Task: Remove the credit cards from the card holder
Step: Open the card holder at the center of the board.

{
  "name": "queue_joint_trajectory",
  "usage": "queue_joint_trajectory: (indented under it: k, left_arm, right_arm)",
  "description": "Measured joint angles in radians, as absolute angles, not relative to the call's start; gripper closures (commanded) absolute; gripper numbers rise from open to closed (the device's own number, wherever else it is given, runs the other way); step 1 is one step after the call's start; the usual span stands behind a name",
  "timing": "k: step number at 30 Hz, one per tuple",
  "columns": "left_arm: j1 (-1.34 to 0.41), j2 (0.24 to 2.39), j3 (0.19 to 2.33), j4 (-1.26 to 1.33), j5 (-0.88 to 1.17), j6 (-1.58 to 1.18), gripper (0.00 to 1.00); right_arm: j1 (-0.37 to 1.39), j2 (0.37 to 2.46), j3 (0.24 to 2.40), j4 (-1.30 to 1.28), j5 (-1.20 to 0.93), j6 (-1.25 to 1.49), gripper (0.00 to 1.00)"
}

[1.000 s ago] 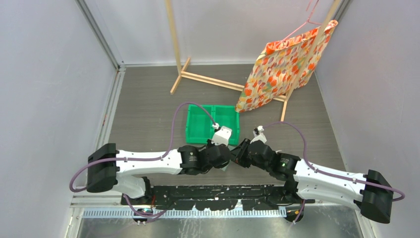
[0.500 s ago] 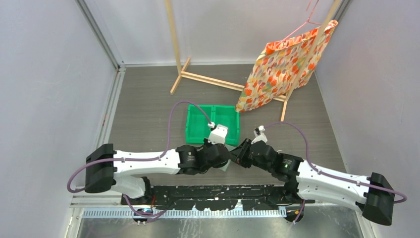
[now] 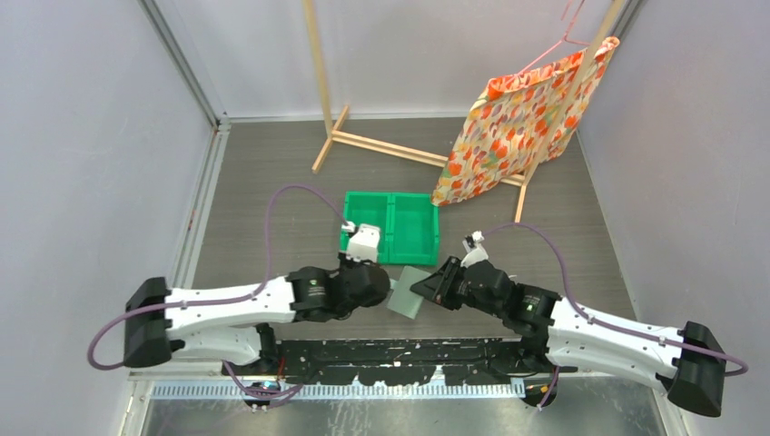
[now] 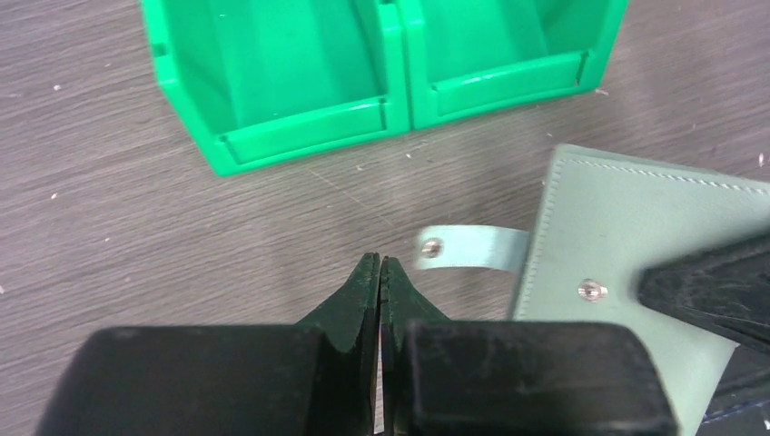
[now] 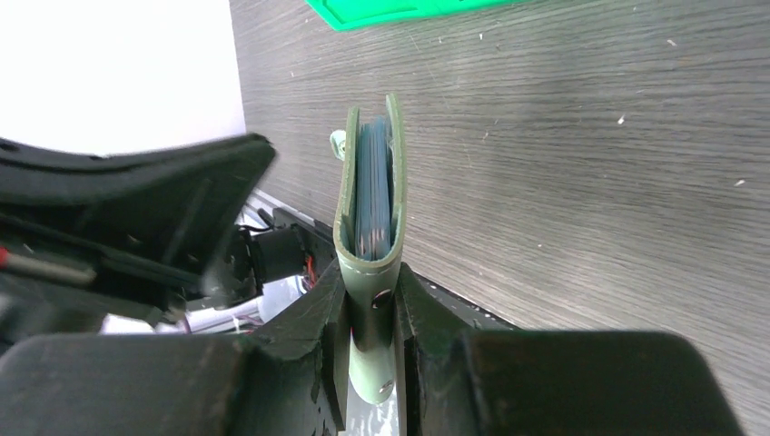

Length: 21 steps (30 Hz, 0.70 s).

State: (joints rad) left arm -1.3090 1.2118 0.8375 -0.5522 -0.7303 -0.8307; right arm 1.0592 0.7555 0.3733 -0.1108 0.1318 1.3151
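Observation:
The card holder (image 3: pixel 407 295) is a flat grey-green wallet held on edge above the table. My right gripper (image 5: pixel 370 304) is shut on its lower end, and its covers (image 5: pixel 370 182) stand slightly apart. Thin blue layers (image 5: pixel 374 186) show edge-on between them; I cannot tell credit cards from slot lining. Its pale blue strap (image 4: pixel 468 248) with a metal snap hangs loose toward my left gripper (image 4: pixel 380 263). That gripper is shut, holds nothing, and sits just left of the strap without touching it. In the top view my left gripper (image 3: pixel 389 291) faces my right gripper (image 3: pixel 427 289) across the holder.
A green two-compartment bin (image 3: pixel 390 227) stands just beyond the grippers, its compartments showing nothing inside (image 4: pixel 381 64). A wooden rack (image 3: pixel 381 145) with a flowered orange cloth (image 3: pixel 522 123) stands at the back right. Walls close in on both sides.
My left arm has drawn back to the left, away from my right gripper. The card holder, hidden between the two grippers before, now shows with its strap loose.

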Motion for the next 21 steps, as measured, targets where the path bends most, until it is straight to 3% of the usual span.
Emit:
queue_joint_trajectory:
  k: [2, 3, 6, 8, 13, 16, 21]
  left_arm:
    - [-1.276, 1.131, 0.814, -0.57, -0.709, -0.822, 0.99]
    - [-1.253, 1.097, 0.804, -0.582, -0.696, -0.822, 0.9]
    - [-1.177, 0.982, 0.762, -0.634, -0.646, -0.814, 0.32]
    - [-1.15, 0.905, 0.736, -0.666, -0.599, -0.806, 0.17]
    - [-1.144, 0.688, 0.722, -0.699, -0.455, -0.776, 0.1]
    - [-1.144, 0.509, 0.72, -0.694, -0.36, -0.772, 0.01]
    - [-1.144, 0.273, 0.663, -0.653, -0.282, -0.796, 0.0]
  right_arm:
    - [1.059, 0.723, 0.359, -0.119, 0.128, 1.285, 0.99]
    - [1.056, 0.7, 0.348, -0.118, 0.118, 1.264, 0.99]
    - [1.039, 0.632, 0.314, -0.085, 0.075, 1.213, 0.99]
    - [1.022, 0.607, 0.3, -0.06, 0.035, 1.184, 0.99]
    - [0.966, 0.612, 0.298, 0.006, -0.074, 1.141, 0.99]
    - [0.931, 0.636, 0.298, 0.051, -0.127, 1.133, 0.99]
    - [0.886, 0.712, 0.298, 0.175, -0.212, 1.152, 0.99]
